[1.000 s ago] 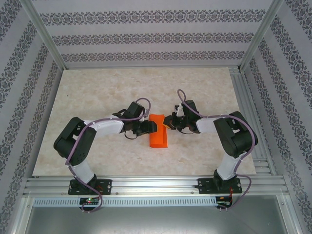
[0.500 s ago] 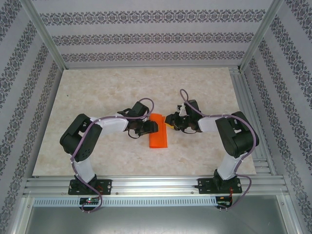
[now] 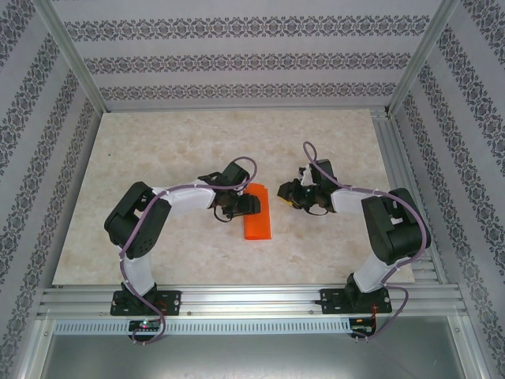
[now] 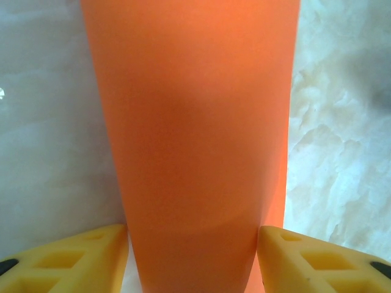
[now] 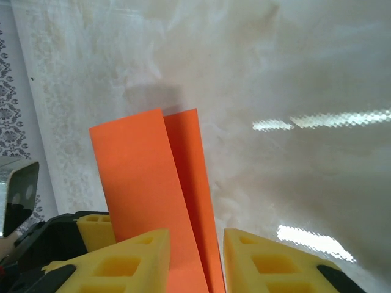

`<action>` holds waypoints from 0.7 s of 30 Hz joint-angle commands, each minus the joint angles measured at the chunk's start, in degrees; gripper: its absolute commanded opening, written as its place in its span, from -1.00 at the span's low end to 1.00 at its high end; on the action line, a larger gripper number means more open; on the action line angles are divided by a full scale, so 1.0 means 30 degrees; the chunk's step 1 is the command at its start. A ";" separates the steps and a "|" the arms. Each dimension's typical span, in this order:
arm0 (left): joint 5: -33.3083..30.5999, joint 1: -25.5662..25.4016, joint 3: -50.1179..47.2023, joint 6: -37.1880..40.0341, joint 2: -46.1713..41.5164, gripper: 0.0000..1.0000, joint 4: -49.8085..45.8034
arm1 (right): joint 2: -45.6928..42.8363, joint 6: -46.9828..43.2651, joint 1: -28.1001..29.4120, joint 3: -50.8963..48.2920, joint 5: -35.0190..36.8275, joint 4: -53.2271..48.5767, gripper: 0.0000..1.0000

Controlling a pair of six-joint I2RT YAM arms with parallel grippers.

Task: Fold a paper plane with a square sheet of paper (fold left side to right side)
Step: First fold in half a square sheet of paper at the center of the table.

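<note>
The square sheet of paper [image 3: 258, 223] lies on the table folded into a narrow orange strip. My left gripper [image 3: 249, 205] sits low over its far-left part. In the left wrist view the paper [image 4: 195, 122] runs between the yellow fingertips [image 4: 91, 247], and the left gripper [image 4: 192, 238] is open astride it. My right gripper [image 3: 284, 193] hovers just right of the strip, apart from it. In the right wrist view the right gripper [image 5: 195, 241] is open, and the paper [image 5: 143, 183] shows beyond it with its top flap slightly raised.
The marble table top [image 3: 173, 150] has free room to the left, right and back. Aluminium rails [image 3: 252, 300] run along the near edge and the right side [image 3: 398, 166]. Patterned walls close in the other sides.
My right gripper has opened, let go of the paper and drawn back to the right. My left arm has shifted a little to the right, staying over the strip.
</note>
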 commanded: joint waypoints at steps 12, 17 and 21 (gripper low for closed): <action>-0.0449 -0.0940 0.1288 0.0540 0.1212 0.20 -0.1295 | -0.0413 -0.0210 0.0020 -0.0610 -0.0147 0.0485 -0.42; -0.0195 -0.0938 0.1421 0.0329 0.1399 0.20 -0.1294 | -0.0413 -0.0108 0.0222 -0.0640 -0.0147 0.0549 -0.43; -0.0043 -0.0995 0.1580 0.0345 0.1524 0.22 -0.1338 | -0.0316 0.0045 0.0511 -0.0611 -0.0082 0.0577 -0.43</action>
